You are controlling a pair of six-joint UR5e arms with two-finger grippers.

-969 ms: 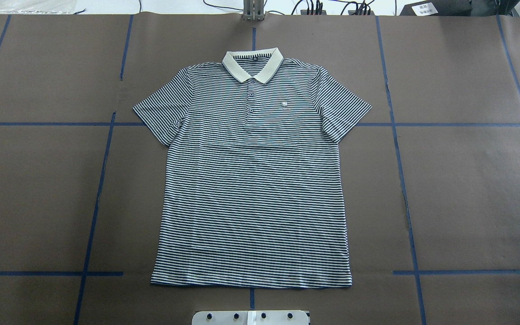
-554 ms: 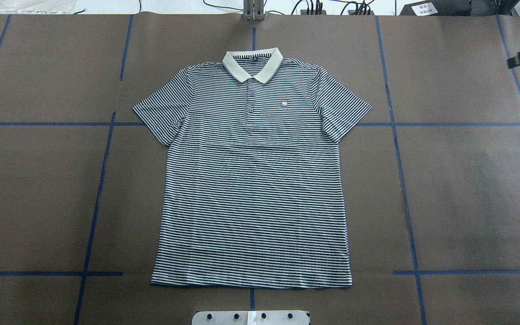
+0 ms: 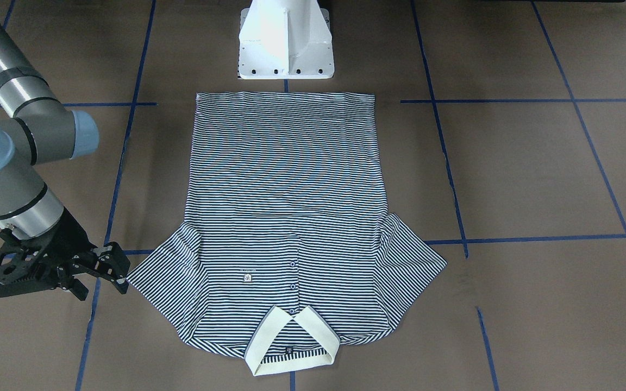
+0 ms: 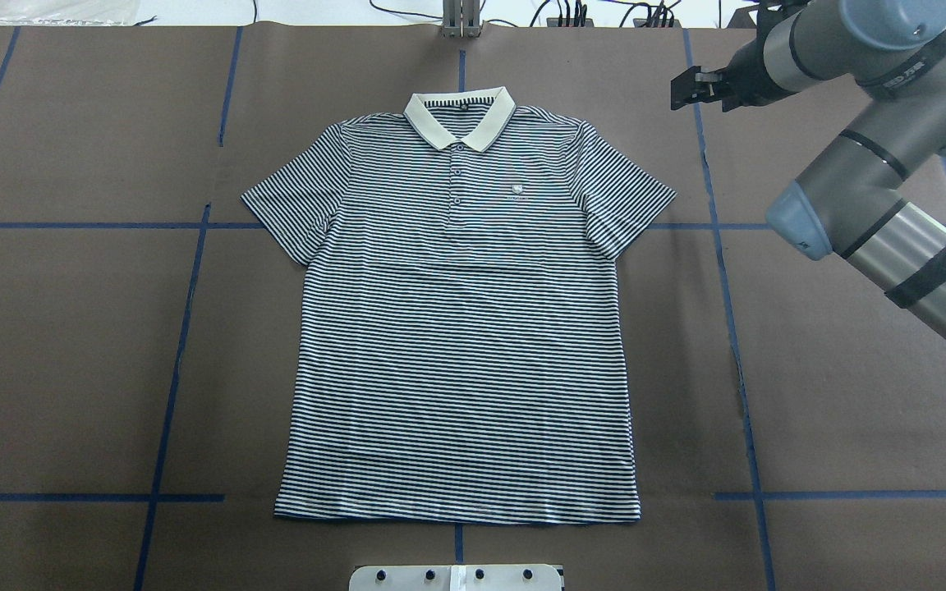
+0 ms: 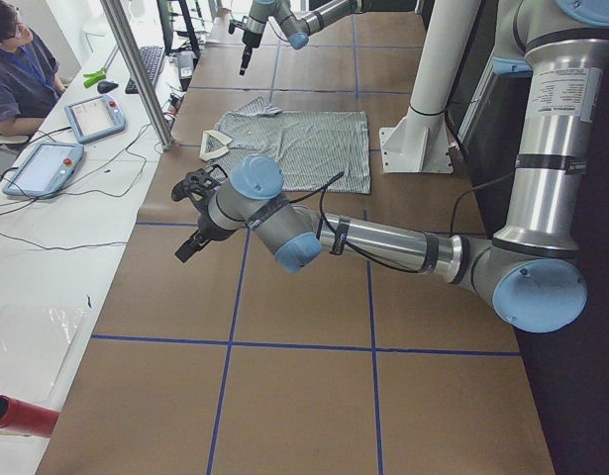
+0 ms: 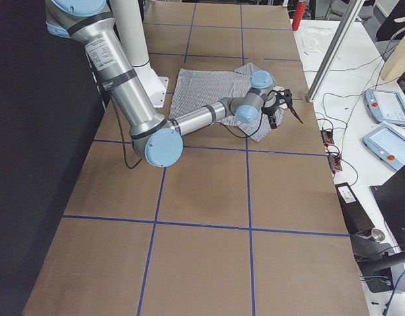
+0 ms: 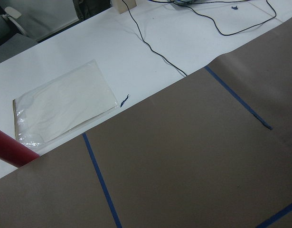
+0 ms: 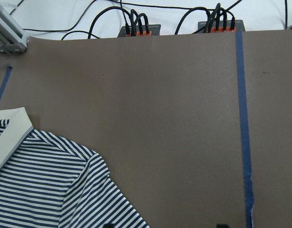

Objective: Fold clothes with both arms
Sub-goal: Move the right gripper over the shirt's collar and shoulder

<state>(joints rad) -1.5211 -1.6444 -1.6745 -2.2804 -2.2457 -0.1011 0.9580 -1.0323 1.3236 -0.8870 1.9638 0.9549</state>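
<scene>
Currently, the polo shirt (image 4: pixel 456 328) is lying flat and face up at the middle of the table (image 4: pixel 851 394), with its collar (image 4: pixel 459 119) pointing away from the robot. The right gripper (image 3: pixel 104 278) is hovering above the table near the sleeve (image 4: pixel 625 201) on the robot's right, with its fingers spread apart and holding nothing. The left gripper (image 5: pixel 189 218) is hanging over the table, well apart from the shirt. Its fingers are spread apart.
</scene>
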